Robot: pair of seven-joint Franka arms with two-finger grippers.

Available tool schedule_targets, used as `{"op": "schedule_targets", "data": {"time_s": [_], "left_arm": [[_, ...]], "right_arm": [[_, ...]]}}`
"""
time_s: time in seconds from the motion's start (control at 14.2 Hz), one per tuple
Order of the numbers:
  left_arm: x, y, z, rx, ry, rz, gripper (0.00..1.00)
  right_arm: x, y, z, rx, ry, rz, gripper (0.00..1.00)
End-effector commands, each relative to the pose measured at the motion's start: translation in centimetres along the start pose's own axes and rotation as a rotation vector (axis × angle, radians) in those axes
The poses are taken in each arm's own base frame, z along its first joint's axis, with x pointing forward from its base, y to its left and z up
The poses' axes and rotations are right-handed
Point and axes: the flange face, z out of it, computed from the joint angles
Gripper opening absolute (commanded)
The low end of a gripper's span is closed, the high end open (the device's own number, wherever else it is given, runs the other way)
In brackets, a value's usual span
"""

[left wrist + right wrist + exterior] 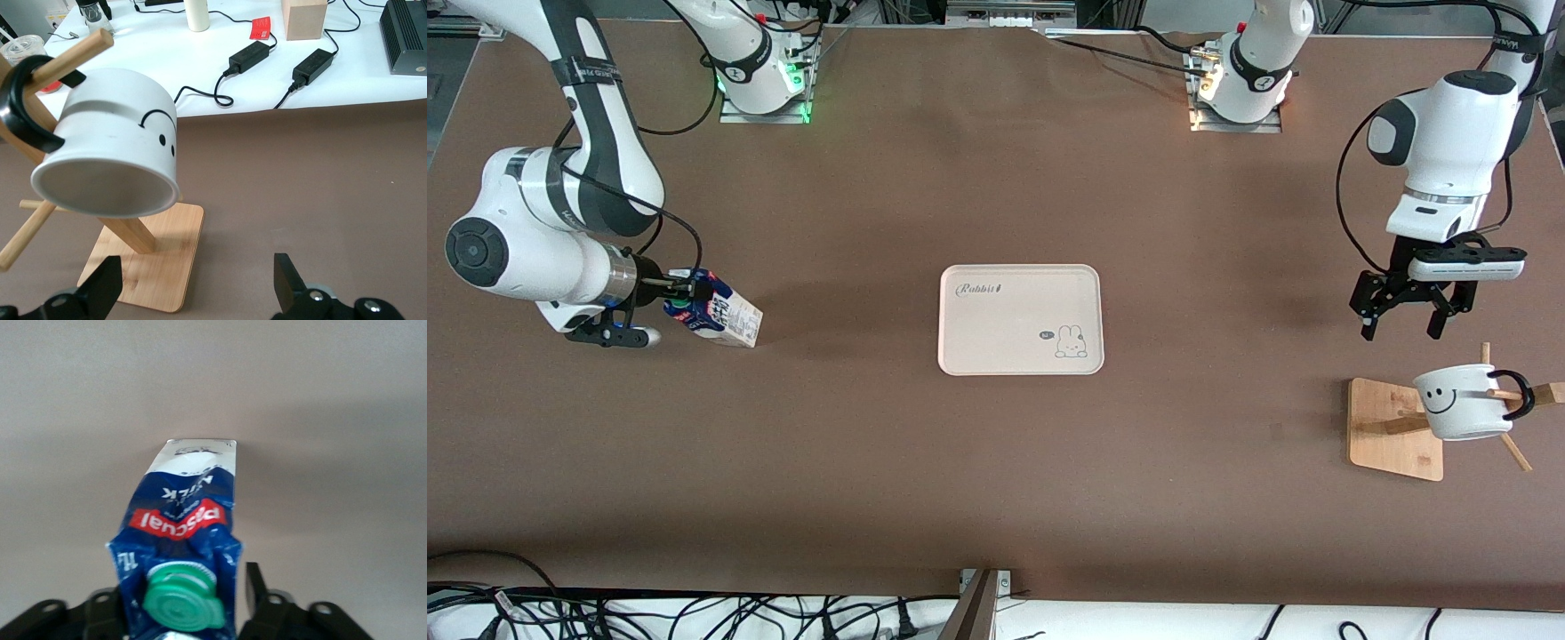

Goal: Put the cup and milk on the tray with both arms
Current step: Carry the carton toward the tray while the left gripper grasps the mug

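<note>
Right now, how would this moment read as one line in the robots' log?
right gripper: shut on milk, tilted | left gripper: open above cup | cup: on stand | tray: bare

Right end effector [685, 298] clamped; left end effector [1403, 322] spread, hovering.

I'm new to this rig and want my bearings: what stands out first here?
The right claw is shut on the tilted milk near the right arm's end of the table. At the left arm's end, the cup hangs by its handle on a wooden stand, with the open left claw above it. The tray lies bare mid-table.
</note>
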Motion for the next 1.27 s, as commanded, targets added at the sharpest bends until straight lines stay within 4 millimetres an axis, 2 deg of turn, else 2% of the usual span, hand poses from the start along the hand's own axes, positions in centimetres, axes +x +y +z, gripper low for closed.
{"op": "schedule_targets", "data": {"time_s": [0.0,0.21,0.35,0.42,0.49,0.84,1.05,1.19], "left_arm": [[1.4,-0.4,1.3,0.001,0.021,0.029,1.0],[2.1,-0.4,1.5,0.002,0.032,0.036,1.0],[2.6,-0.4,2.3,-0.002,0.034,0.045,1.0],[2.9,-0.3,2.8,-0.003,0.036,0.063,1.0],[3.2,-0.3,3.0,-0.003,0.04,0.067,1.0],[3.3,-0.3,4.1,-0.007,0.033,0.068,1.0],[3.3,-0.3,4.3,-0.008,0.034,0.067,1.0],[3.3,-0.3,4.7,-0.009,0.031,0.066,1.0]], "right_arm": [[-0.1,0.3,0.1,0.012,-0.007,-0.023,0.6],[-0.1,0.4,0.1,0.01,-0.005,-0.023,0.59],[-0.1,0.4,0.1,0.01,-0.005,-0.025,0.59],[-0.1,0.4,0.1,0.01,-0.004,-0.035,0.52],[-0.1,0.4,0.1,0.01,-0.004,-0.042,0.5],[-0.1,0.3,-0.3,0.011,0.001,-0.044,0.5],[-1.1,0.1,-2.5,0.012,0.006,-0.051,0.5],[-2.7,-0.2,-5.6,0.012,0.027,-0.063,0.5]]}}
